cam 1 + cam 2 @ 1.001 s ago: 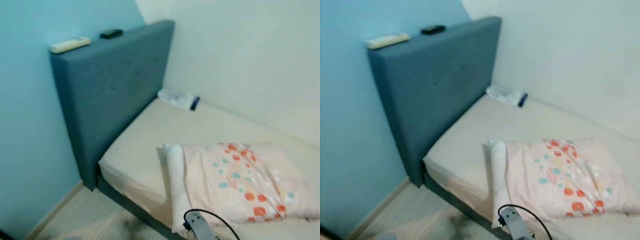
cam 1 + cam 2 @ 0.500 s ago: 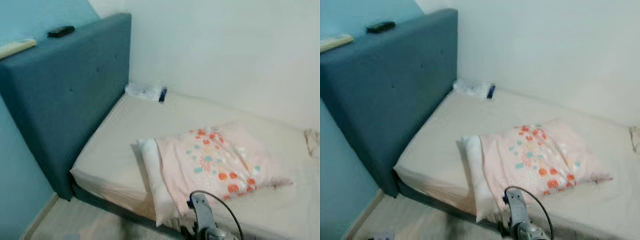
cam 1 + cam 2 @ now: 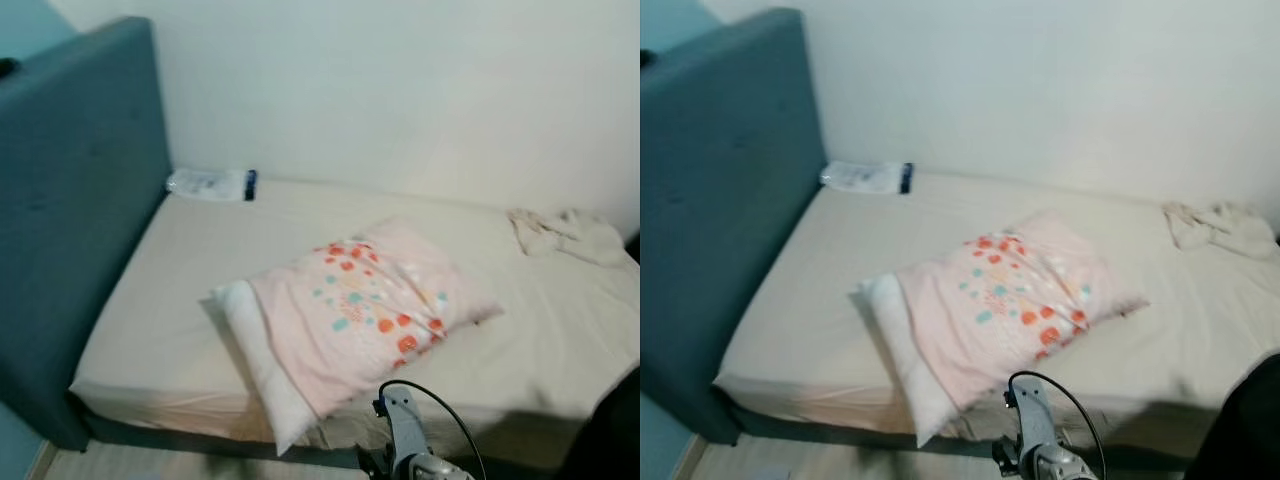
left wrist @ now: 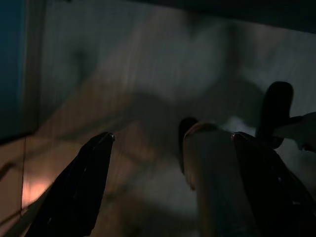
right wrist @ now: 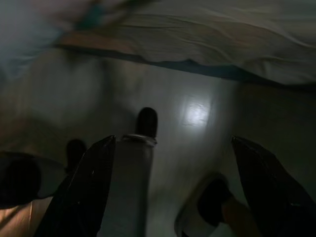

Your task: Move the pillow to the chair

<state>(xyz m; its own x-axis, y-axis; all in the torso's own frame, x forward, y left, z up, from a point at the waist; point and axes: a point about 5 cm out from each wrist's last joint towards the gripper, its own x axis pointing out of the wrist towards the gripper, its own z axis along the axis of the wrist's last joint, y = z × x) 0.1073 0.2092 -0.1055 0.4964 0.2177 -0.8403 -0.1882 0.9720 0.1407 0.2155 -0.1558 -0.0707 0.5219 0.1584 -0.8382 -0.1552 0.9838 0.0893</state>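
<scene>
Beige mattress with floral pillow; left gripper and right gripper both spread wide, empty.

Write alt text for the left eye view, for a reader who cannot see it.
A pink pillow with orange and teal dots lies on a beige bed near its front edge. A blue headboard stands at left, a plastic packet and crumpled cloth by the white wall.

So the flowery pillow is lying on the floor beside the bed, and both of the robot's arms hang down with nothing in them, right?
Not quite: the pillow lies on the bed, near its front edge, as the left eye view shows. The rest holds: the left gripper and right gripper hang open above the floor, holding nothing.
</scene>
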